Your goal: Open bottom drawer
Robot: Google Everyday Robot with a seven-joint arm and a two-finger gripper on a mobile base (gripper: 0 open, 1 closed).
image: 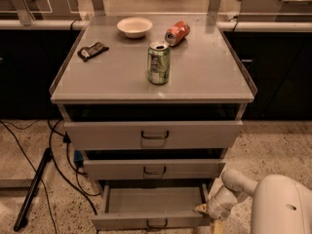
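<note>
The bottom drawer (pixel 127 222) is the lowest of three grey metal drawers. It stands pulled out, its bare inside showing, with a small dark wire handle (pixel 157 224) at the centre of its low front. My gripper (pixel 206 210) is at the drawer's right front corner, low at the frame's bottom right. It sits against the drawer's side edge, on the end of my white arm (pixel 234 183).
The middle drawer (pixel 153 169) and the top drawer (pixel 153 134) are slightly ajar. On the cabinet top (pixel 204 77) stand a green can (pixel 159 63), a lying red can (pixel 177 32), a white bowl (pixel 134 27) and a dark packet (pixel 92 50). Cables and a black pole (pixel 31 191) lie on the floor at left.
</note>
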